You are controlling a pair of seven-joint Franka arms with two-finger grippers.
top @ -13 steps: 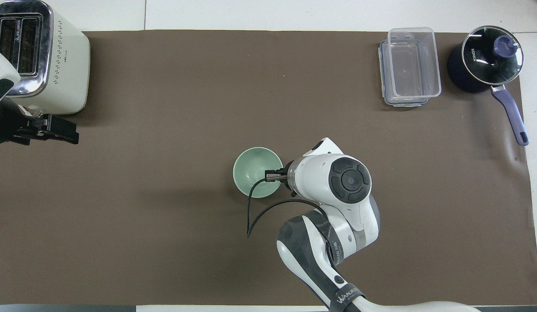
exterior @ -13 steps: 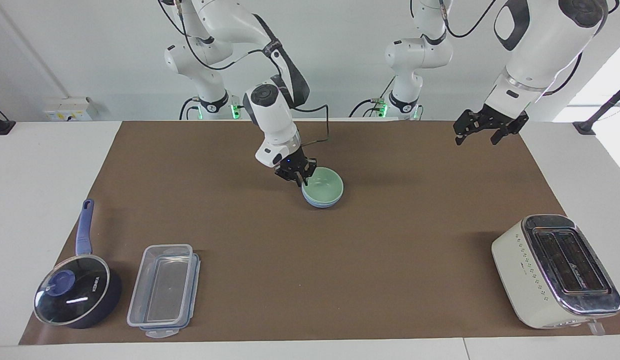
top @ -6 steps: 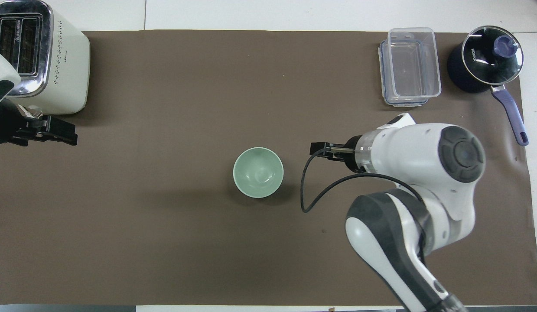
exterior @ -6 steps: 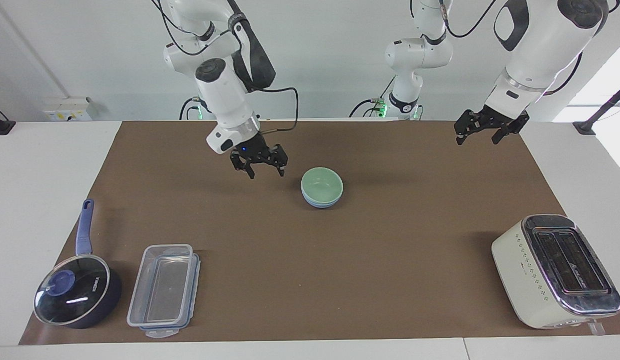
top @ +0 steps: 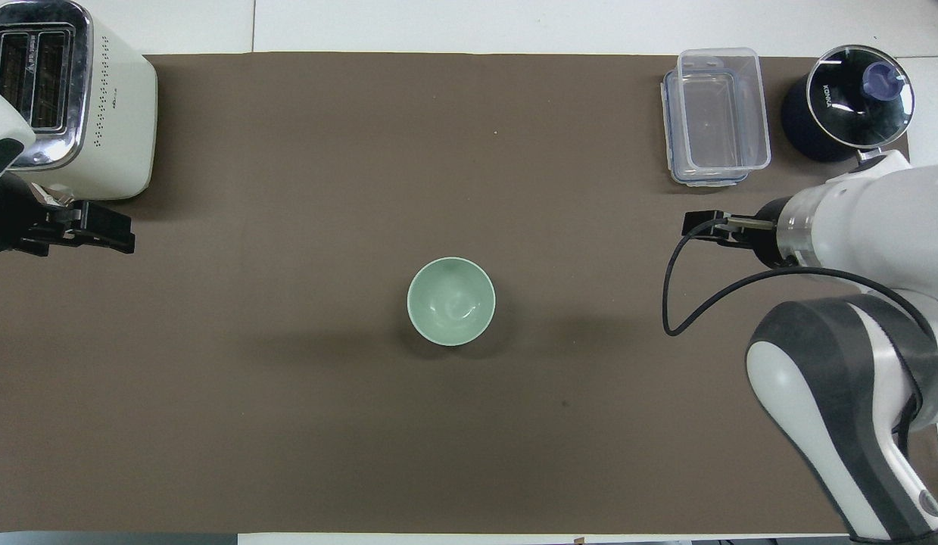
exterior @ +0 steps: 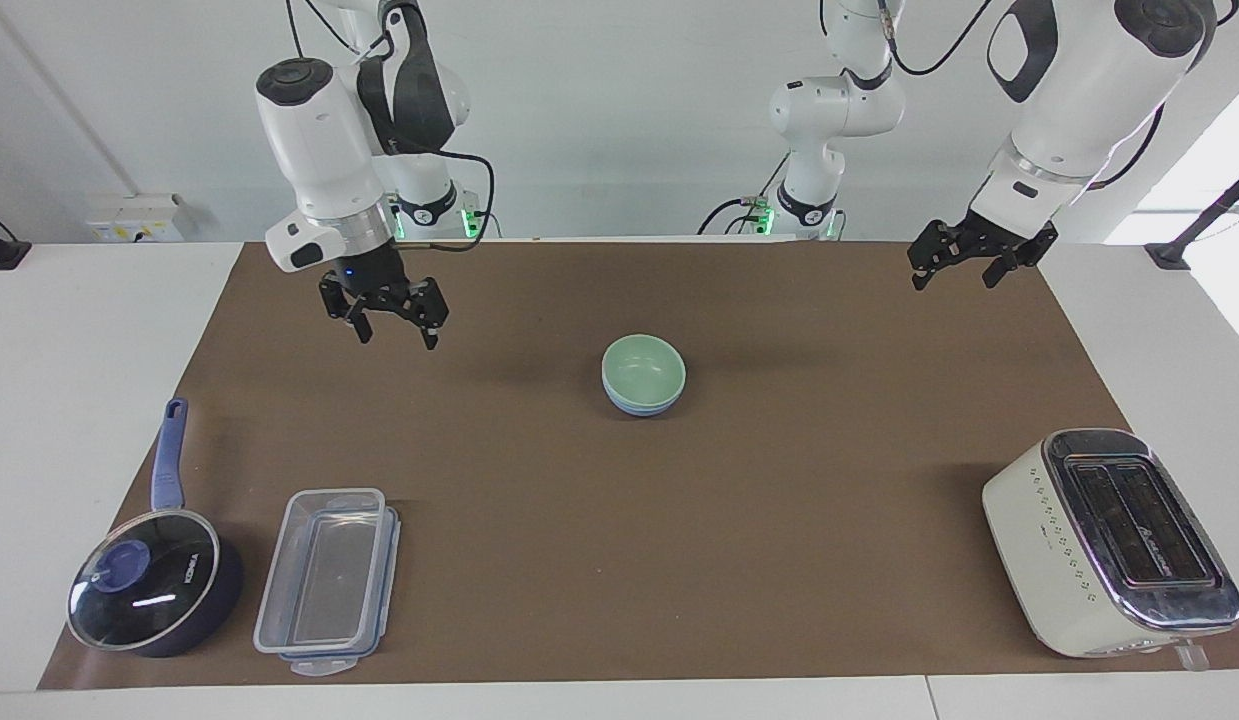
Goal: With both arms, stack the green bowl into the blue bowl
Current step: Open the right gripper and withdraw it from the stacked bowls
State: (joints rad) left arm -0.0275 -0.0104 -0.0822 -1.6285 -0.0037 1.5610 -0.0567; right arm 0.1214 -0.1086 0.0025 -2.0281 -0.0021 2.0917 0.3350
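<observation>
Green bowl (exterior: 643, 364) sits nested in the blue bowl (exterior: 640, 405) at the middle of the brown mat (exterior: 779, 560), so the stack looks done. The right gripper (exterior: 384, 318), fingers spread and empty, hangs over the mat toward the right arm's end; the left gripper (exterior: 969, 265), also spread, waits at the left arm's end, near the toaster. Retreating well means lifting clear without brushing the bowls.

A robotics lab staged with kitchenware. Two white arms (exterior: 329, 150) with trailing cables stand at a white surface (exterior: 99, 330) covered by a brown mat (exterior: 779, 480), against a bare pale wall with a socket box (exterior: 139, 217). A toaster (exterior: 1109, 540), a saucepan (exterior: 154, 590) and a plastic box (exterior: 327, 578) sit spaced out like test props.
</observation>
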